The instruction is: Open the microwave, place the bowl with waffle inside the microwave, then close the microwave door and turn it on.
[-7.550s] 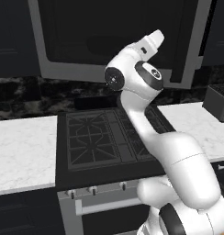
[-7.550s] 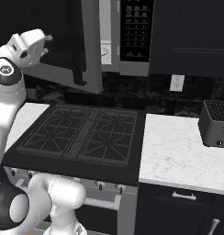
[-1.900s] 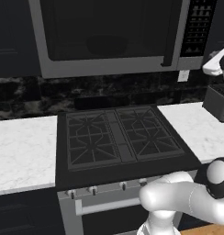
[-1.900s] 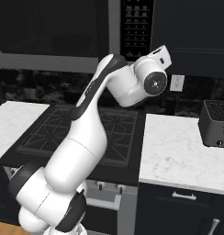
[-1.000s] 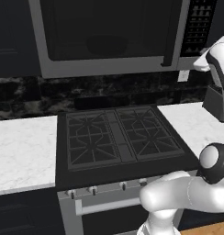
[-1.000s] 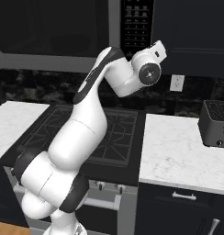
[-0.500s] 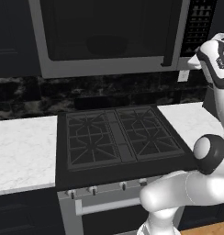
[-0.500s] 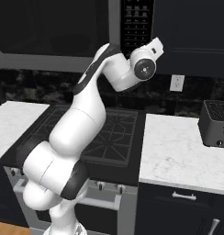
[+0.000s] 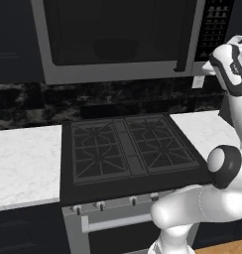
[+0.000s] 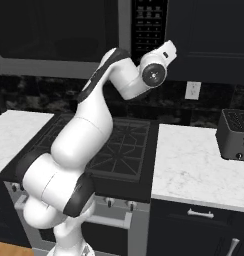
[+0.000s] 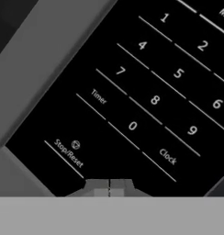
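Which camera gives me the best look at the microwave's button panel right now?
The hand view: the button panel is close up, with digits, Timer, Clock and Stop/Reset readable. The left base view shows it small; the right base view shows it as unreadable rows.

The microwave (image 9: 118, 42) hangs above the stove (image 9: 128, 149). Counters (image 9: 24, 163) lie on both sides of the stove; a toaster (image 10: 235, 134) sits on the right one.

Toaster (image 10: 236, 134) on marble counter (image 10: 194, 170)

- Black gas stove (image 9: 128, 149) set between two white marble bench (image 10: 194, 167) sections.
- Toaster (image 10: 236, 134) on right bench.
- Wall outlet (image 10: 192, 90) on backsplash.
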